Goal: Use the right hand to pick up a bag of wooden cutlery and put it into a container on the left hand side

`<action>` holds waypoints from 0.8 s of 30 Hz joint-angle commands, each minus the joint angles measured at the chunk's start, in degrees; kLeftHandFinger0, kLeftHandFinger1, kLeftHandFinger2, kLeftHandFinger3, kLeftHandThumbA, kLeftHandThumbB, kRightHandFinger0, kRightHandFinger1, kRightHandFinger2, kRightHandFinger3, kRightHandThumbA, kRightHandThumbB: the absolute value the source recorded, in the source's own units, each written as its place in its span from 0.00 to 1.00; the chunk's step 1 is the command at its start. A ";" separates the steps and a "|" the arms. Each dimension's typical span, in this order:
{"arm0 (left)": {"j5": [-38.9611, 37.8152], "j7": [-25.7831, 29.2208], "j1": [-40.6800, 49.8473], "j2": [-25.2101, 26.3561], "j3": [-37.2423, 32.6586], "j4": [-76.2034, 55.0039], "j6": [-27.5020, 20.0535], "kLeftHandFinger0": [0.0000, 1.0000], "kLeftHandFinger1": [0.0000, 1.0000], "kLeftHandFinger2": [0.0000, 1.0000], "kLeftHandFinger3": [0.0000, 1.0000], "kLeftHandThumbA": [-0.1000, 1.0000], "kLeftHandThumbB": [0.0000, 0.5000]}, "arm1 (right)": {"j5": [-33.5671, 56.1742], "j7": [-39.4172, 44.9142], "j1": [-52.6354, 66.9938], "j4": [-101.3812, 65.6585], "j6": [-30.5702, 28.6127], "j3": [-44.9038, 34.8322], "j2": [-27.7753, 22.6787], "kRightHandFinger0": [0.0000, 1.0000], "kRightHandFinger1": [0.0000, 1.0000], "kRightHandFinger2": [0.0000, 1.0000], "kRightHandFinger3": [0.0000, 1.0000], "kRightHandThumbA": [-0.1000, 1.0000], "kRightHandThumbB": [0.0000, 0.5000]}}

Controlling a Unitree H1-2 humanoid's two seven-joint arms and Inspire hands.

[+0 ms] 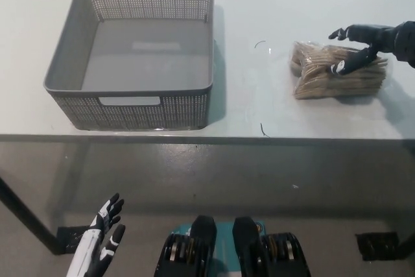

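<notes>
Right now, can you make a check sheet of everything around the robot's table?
Surface: white table, otherwise bare.
Job's things: bag lies at the right; basket at the left, empty.
Clutter: two small dark marks on the table.
Hands: right hand open over the bag; left hand open, low, below the table.
Cables: nothing seen.
Surroundings: grey floor, table leg.

Likely lab: white table (272, 4), grey floor (194, 180)
</notes>
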 commanded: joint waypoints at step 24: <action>1.73 -0.30 -1.44 1.53 -1.53 -0.71 -1.64 1.00 1.00 1.00 1.00 0.91 0.35 | -2.94 -2.85 -4.92 21.36 -7.58 2.90 5.30 1.00 1.00 1.00 1.00 0.64 1.00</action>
